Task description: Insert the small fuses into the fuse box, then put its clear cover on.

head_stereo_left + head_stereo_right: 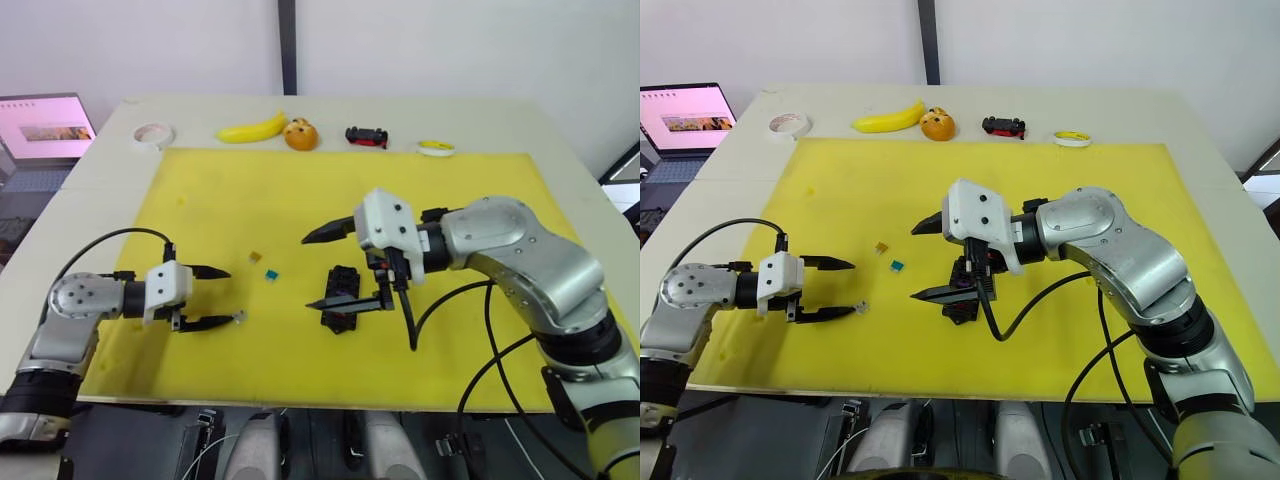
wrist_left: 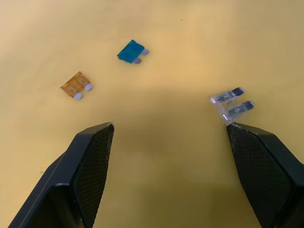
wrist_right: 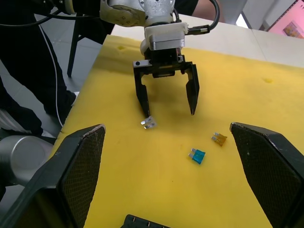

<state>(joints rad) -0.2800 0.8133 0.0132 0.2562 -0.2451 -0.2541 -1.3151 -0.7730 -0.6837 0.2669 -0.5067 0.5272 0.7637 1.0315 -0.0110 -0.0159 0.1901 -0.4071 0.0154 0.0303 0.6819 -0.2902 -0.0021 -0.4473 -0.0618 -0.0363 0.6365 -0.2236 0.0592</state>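
1. Left gripper (image 1: 218,297) hovers low over the yellow mat (image 1: 200,190), fingers spread wide; a clear fuse (image 2: 232,103) touches one fingertip, seemingly lined up for pickup.
2. Teal fuse (image 2: 131,51) and amber fuse (image 2: 76,85) lie loose just beyond.
3. Right gripper (image 1: 318,268), also wide apart and empty, hovers well above the black fuse box (image 1: 343,296).

We see even, bright overhead light on the yellow mat (image 1: 300,190), without glare. Soft shadows sit under the arms, and a darker patch spreads between the left jaws. The clear fuse (image 2: 231,103) and mat grain are somewhat soft.
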